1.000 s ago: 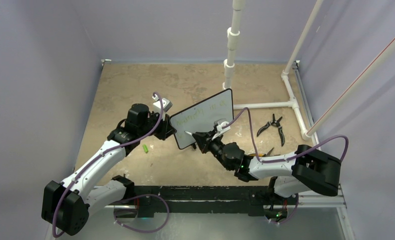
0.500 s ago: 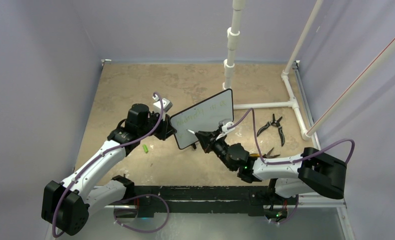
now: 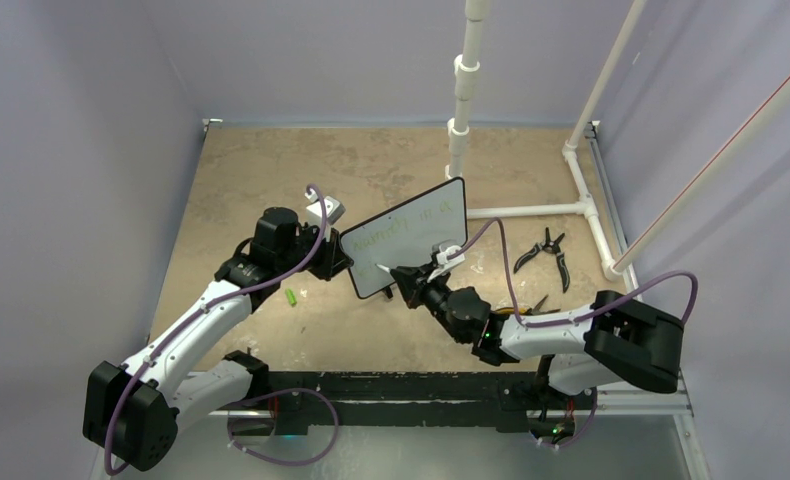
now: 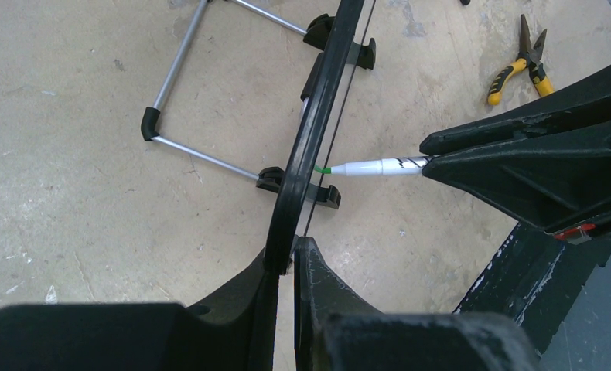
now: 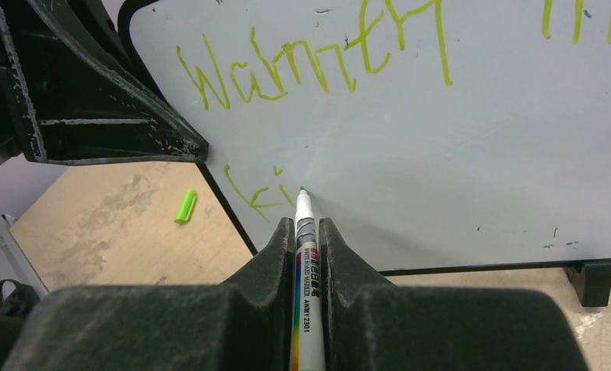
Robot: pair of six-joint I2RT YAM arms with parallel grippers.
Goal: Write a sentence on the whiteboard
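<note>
Right wrist view puts us closest. The right gripper [image 5: 302, 226] is clamped on 1 marker [image 5: 305, 270], both fingers pressed to the barrel. The marker's green tip touches the whiteboard [image 5: 457, 170] low on its left part.

The sentence [image 5: 318, 62] runs in 2 yellow-green lines. We cannot read the upper line with confidence, and its far end is cut off at the top edge. The lower line is only a few strokes just left of the tip, something like "ki".

The left gripper [image 4: 285, 259] is closed on the board's left edge, pinching the black frame between its fingers. That wrist camera sees the board edge-on, so the writing is hidden there. It does show 2 black feet [image 4: 315, 193] and a wire stand [image 4: 202, 152] behind.

From the top camera, the board stands on the table [image 3: 271, 170] between the 2 arms. The right gripper covers its lower edge, and the text is too faint to read.

- 1 green cap [image 3: 291, 296] lies left of the board.
- 2 pliers lie to the right: a black pair [image 3: 546, 250] well apart, and a yellow-handled pair [image 4: 519, 66] partly hidden by the right arm in the top view.
- White pipes [image 3: 461, 100] rise behind.
</note>
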